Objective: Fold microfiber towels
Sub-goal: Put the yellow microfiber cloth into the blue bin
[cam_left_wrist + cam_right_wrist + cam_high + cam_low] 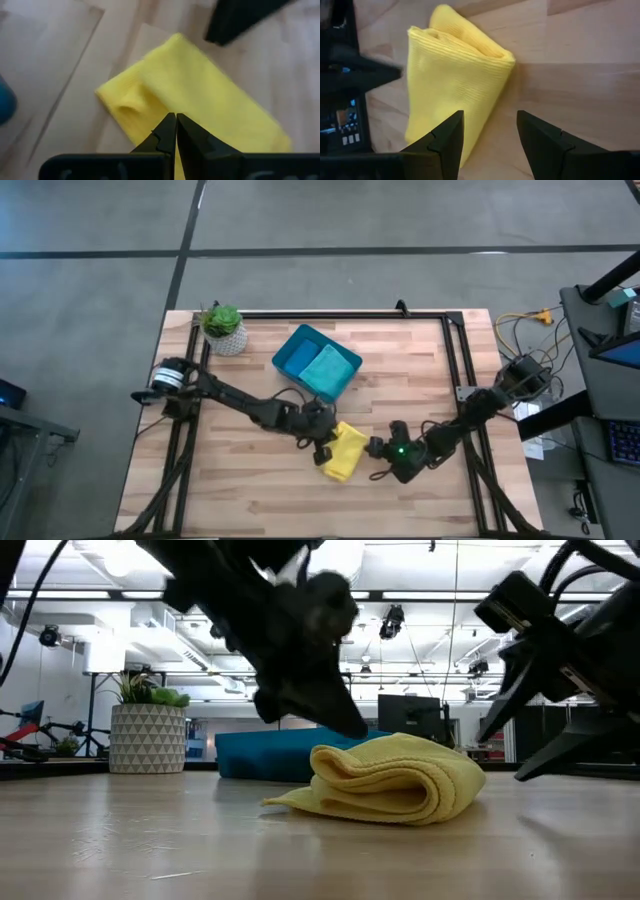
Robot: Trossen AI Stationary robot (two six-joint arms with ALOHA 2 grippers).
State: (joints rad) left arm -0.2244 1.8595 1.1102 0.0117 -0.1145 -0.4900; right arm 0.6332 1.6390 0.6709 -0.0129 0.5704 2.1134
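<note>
Pinching tight, the left gripper (176,131) has its two dark fingers pressed together with nothing between them, poised just over the folded yellow towel (200,95), and from the wrist camera the tips sit above the cloth's near edge. Over on the other side, the right gripper (490,131) stands with its jaws parted, a clear gap of bare wood and a slice of yellow showing between the fingers (447,137), and it grips nothing. From above, the left gripper (322,442) crowds the towel's left edge while the right gripper (378,448) waits just beside the towel's right edge, a green light glowing on its wrist. Between the two lies the yellow towel (343,452), folded into a thick oblong bundle on the wooden table (250,490), slightly toward the front of centre. At table level the yellow towel (395,780) shows soft rolled layers, its rounded fold to the right and a thin flap trailing out to the left on the boards. Further back, the teal-blue bin (300,350) sits tilted on the table, with a teal towel (326,370) lying inside it and a blue cloth (297,360) beside that one in the same bin. Off in the far left corner stands a small potted plant (223,328) in a patterned white pot, well apart from the action.
</note>
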